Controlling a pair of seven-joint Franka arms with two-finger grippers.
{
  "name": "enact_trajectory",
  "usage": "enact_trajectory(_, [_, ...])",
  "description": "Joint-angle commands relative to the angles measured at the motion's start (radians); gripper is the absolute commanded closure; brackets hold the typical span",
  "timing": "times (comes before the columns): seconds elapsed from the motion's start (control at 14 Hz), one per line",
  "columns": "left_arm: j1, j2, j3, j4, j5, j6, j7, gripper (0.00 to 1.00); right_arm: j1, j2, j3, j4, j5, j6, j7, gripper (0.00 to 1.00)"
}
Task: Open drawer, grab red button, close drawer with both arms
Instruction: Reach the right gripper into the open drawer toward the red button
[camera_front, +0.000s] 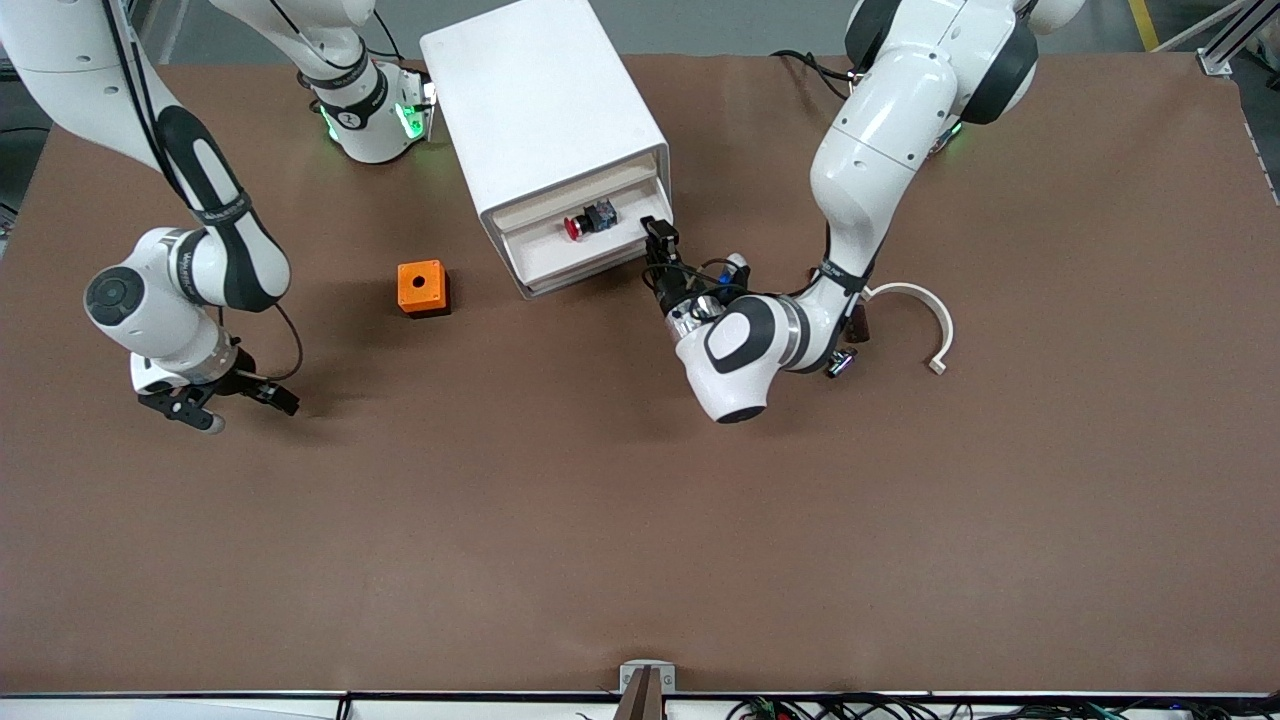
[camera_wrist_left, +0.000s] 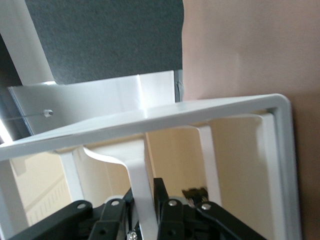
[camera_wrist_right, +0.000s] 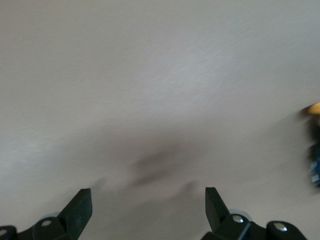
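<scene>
Two arms work at the brown table (camera_front: 640, 520). We see the left gripper (camera_front: 657, 238) clamped on the drawer's handle (camera_wrist_left: 142, 200) at the front of the white cabinet (camera_front: 540, 110). The drawer (camera_front: 585, 255) is pulled out, and the button (camera_front: 588, 221) lies inside it on its side. The right gripper (camera_front: 215, 400) hangs with jaws spread over bare table toward the right arm's end. An orange box (camera_front: 421, 287) sits beside the cabinet.
</scene>
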Motion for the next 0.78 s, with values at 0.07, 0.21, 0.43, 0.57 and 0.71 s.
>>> enact_trajectory(0.07, [0.033,0.005,0.005,0.011,-0.023,0.04,0.006,0.85,0.107,-0.04,-0.008,-0.027,0.015,-0.016,0.178,0.0])
enact_trajectory(0.21, [0.05,0.005,0.005,0.012,-0.026,0.056,0.006,0.85,0.156,-0.048,-0.008,-0.019,0.015,-0.039,0.27,0.0])
enact_trajectory(0.43, [0.076,0.005,0.007,0.015,-0.028,0.065,0.007,0.85,0.226,-0.052,-0.007,0.008,0.014,-0.085,0.41,0.0])
enact_trajectory(0.57, [0.089,0.005,0.007,0.018,-0.028,0.068,0.007,0.82,0.291,-0.052,-0.007,0.057,0.014,-0.154,0.52,0.0])
enact_trajectory(0.71, [0.095,0.005,0.007,0.018,-0.028,0.07,0.009,0.82,0.35,-0.052,-0.007,0.138,0.014,-0.27,0.632,0.0])
